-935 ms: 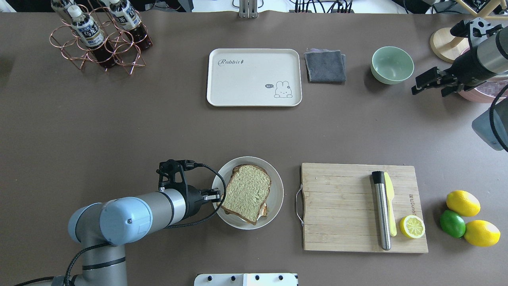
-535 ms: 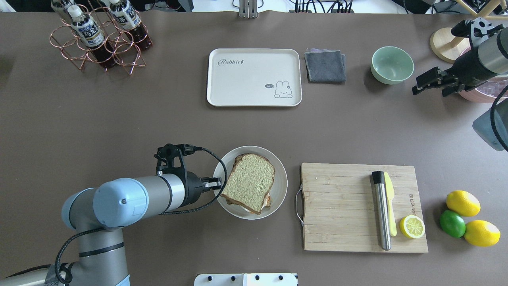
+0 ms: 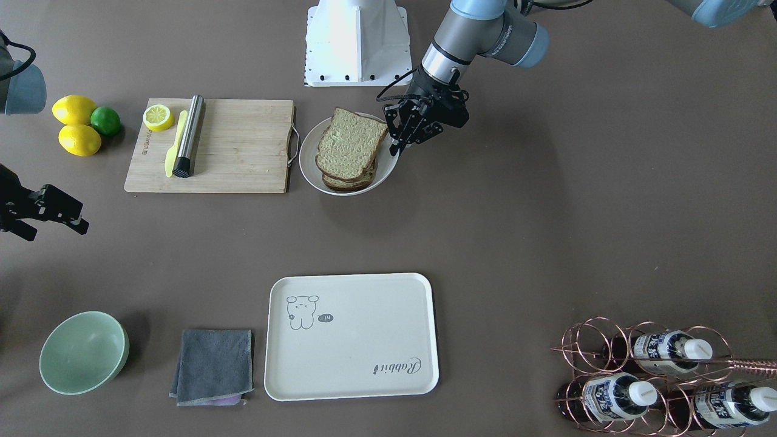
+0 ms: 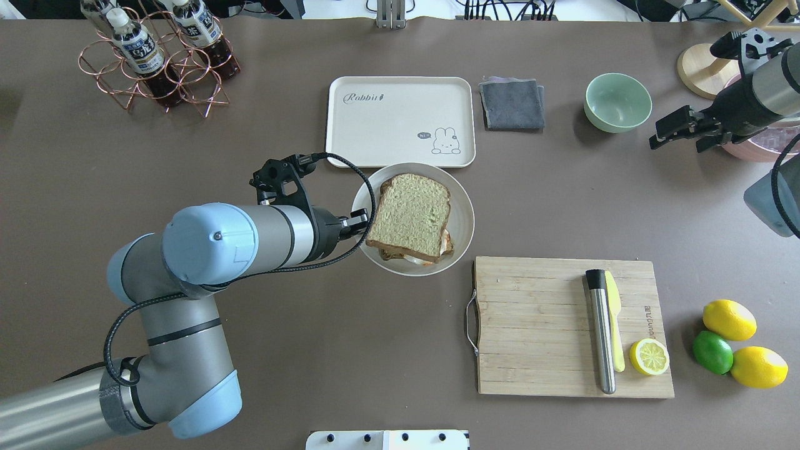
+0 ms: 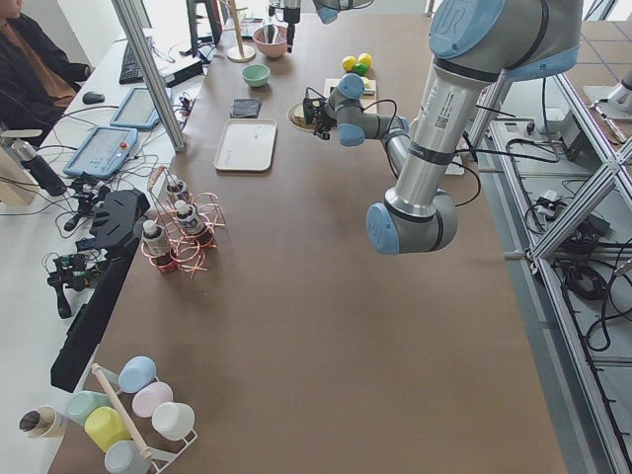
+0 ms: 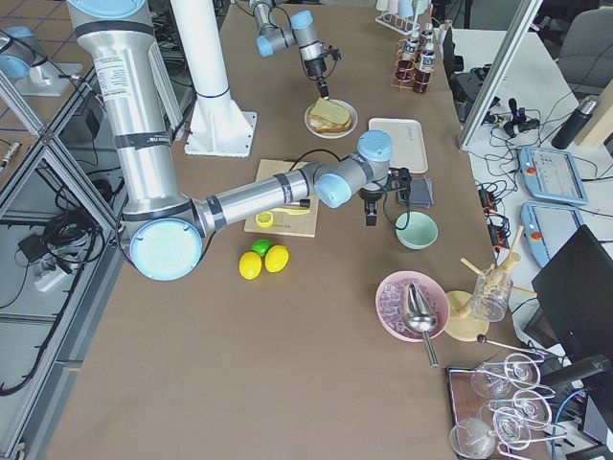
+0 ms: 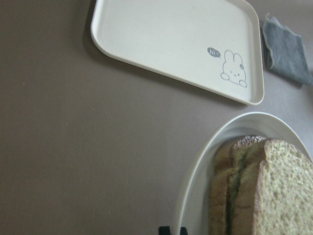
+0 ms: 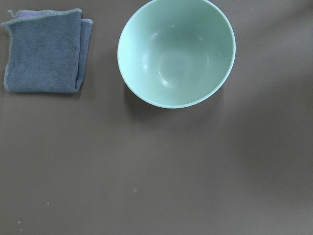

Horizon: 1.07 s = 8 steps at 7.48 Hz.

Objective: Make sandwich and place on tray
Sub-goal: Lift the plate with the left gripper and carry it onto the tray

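The sandwich (image 4: 412,215), two greenish-tan slices with white egg showing at its edge, lies on a round white plate (image 4: 464,209). My left gripper (image 4: 359,222) is shut on the plate's left rim and holds the plate above the table, just short of the near edge of the cream rabbit tray (image 4: 400,122). The front view shows the sandwich (image 3: 349,145), the plate (image 3: 306,149), the left gripper (image 3: 397,145) and the tray (image 3: 352,337). The left wrist view shows the plate rim (image 7: 205,161), the sandwich (image 7: 264,191) and the tray (image 7: 166,39). My right gripper (image 4: 662,128) is open and empty at the far right.
A wooden cutting board (image 4: 537,325) with a metal roller, a yellow knife and a half lemon lies at the near right. Lemons and a lime (image 4: 712,351) lie beside it. A grey cloth (image 4: 511,103) and a green bowl (image 4: 617,102) sit right of the tray. A bottle rack (image 4: 156,59) stands far left.
My left gripper has lifted the plate with the sandwich and carried it away from the robot's base and slightly right, up to the tray's near edge. The right arm has barely moved.
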Available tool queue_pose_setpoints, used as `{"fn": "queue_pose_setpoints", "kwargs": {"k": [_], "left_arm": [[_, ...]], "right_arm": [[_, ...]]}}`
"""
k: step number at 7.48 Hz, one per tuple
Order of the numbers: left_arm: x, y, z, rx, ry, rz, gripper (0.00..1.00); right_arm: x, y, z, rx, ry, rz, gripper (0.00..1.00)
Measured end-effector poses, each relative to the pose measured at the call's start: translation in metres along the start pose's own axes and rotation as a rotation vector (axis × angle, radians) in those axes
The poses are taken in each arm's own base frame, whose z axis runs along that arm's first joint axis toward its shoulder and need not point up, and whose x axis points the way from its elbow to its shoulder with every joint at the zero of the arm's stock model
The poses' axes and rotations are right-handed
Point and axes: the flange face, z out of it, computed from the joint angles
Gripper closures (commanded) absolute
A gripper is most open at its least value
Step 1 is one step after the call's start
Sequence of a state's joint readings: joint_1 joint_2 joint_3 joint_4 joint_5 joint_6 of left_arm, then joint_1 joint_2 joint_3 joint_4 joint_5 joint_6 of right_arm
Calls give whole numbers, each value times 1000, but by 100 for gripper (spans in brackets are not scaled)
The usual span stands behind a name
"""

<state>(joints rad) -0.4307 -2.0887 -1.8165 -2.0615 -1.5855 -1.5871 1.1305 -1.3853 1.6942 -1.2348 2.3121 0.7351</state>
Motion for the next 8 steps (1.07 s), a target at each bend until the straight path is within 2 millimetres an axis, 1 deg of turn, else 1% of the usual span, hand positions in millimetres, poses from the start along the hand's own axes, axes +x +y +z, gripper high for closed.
{"fn": "queue_pose_setpoints", "kwargs": {"k": [1,2,3,4,7,8], "left_arm": [[15,-11,5,17,4,-95,100],[29,-19,16,32,2,-192,100],[39,-30,35,51,-11,-278,100],[45,-45,51,80,-26,-329,100],[55,-112,82,187,-61,-392,100],[54,-131,98,208,-59,-400,100]], "right_arm": [[0,0,0,0,1,1,1],[1,0,1,-1,1,1,1],[1,0,1,-1,1,1,1],[1,0,1,-1,1,2,1],[1,0,1,-1,1,2,1],[0,-1,0,-1,0,2,1]]}}
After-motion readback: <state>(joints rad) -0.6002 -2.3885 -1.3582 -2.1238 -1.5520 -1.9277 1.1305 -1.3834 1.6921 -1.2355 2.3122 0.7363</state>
